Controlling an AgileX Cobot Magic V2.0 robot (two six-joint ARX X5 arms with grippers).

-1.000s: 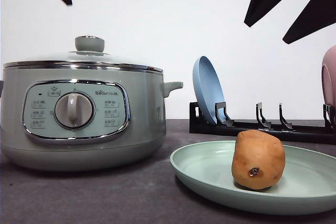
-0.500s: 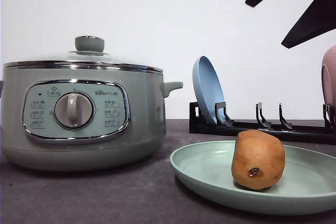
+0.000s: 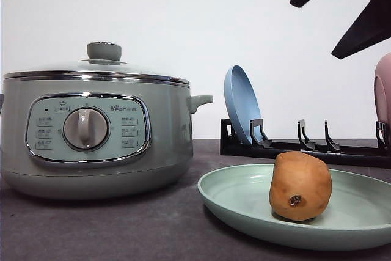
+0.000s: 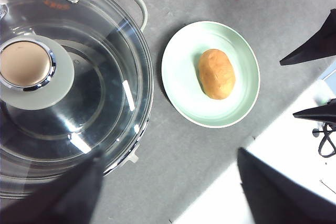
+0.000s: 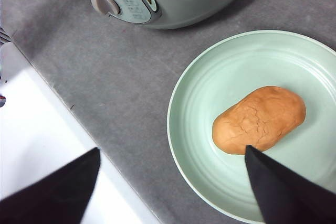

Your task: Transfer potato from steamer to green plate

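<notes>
Hovering high over the plate side of the table, right gripper [image 3: 342,13] with fingers spread wide apart and nothing between them; fingertips seen in the right wrist view straddling open air above the potato [image 5: 260,119], no contact. Left gripper [image 4: 168,192] likewise splayed and empty, poised above the steamer [image 3: 91,129] and its glass lid [image 4: 63,82], lid seated on the pot with knob upright. Potato lying on its side inside the green plate [image 3: 244,203], toward the plate's middle, small dark spot facing the front camera, well clear of the raised rim. Plate resting flat on the grey table [image 3: 122,230], just beside the steamer, not touching it. Behind the plate, a black dish rack [image 3: 305,148] holding a blue plate [image 3: 241,105] upright, with a pink plate [image 3: 383,93] at the far right edge. Judged from this layout: transfer essentially complete, step in hand being a clean retreat. To do it well: lift both arms straight up before any sideways travel, hold fingers apart so no pad clips the potato or nudges the rim, keep the right arm clear of the rack and the left clear of the lid knob [image 3: 104,51]. Main risk: a low sweep rolling the potato off the plate.
</notes>
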